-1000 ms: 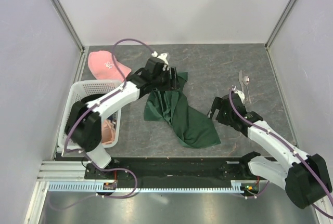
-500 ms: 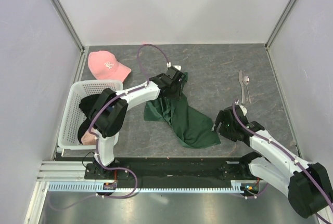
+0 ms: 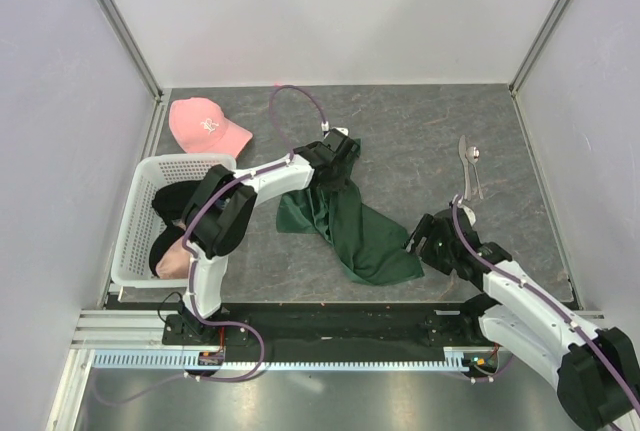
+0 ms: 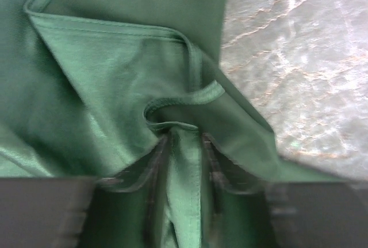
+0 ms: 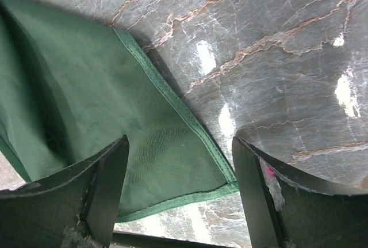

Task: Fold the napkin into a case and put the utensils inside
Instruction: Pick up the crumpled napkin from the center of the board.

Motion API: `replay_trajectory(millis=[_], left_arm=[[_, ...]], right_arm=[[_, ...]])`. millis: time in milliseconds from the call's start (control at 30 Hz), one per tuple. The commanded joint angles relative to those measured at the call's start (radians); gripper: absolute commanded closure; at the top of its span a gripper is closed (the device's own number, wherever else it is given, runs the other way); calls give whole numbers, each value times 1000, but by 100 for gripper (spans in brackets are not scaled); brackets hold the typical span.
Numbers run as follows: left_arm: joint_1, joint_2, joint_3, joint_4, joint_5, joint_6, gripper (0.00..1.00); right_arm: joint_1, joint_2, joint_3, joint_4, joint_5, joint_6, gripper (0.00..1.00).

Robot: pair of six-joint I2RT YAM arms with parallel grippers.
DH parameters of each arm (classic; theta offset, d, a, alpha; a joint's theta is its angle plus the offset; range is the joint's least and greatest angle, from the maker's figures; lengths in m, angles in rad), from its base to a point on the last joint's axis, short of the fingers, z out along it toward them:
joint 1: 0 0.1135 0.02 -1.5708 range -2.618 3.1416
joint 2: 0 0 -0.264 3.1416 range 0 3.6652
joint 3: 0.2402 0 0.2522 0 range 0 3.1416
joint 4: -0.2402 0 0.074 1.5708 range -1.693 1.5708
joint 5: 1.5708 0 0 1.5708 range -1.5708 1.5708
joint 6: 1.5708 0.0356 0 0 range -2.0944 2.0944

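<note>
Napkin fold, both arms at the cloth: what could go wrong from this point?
The left pincer pinches a bunched fold of the napkin, apparently several layers rather than one clean edge; pulling could drag the cloth up crumpled. The right pincer stands open over the near corner, which lies flat on the table; closing there might scrape the surface or catch only the hem.

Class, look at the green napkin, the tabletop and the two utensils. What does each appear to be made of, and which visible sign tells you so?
The napkin: woven cloth with a slight sheen, shown by its fine weave, stitched hem and soft folds. The tabletop: grey stone or a stone-print laminate, glossy, with pale veins and bright reflections. The utensils: probably polished metal, judging by the silver shine.
</note>
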Motion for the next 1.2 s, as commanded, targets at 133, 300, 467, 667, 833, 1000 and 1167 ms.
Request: replay_trajectory(millis=[133, 300, 467, 667, 833, 1000, 1167], left_arm=[[0, -124, -31, -17, -79, 0, 98], [0, -281, -183, -19, -79, -26, 98], [2, -489, -371, -19, -99, -96, 98], [3, -705, -545, 21, -136, -168, 98], [3, -778, -638, 127, -75, -201, 98], [5, -770, -660, 153, -47, -202, 98], [3, -782, -692, 187, -30, -202, 98]], right_arm=[[7, 108, -6, 80, 16, 26, 25], [4, 339, 97, 198, 33, -80, 58], [-22, 590, 305, 180, 59, -224, 70], [-32, 579, 410, 19, 175, -280, 66], [-56, 433, 336, -119, 197, -254, 36], [-76, 261, 249, -236, 133, -156, 33], [-76, 163, 175, -265, 144, -73, 60]])
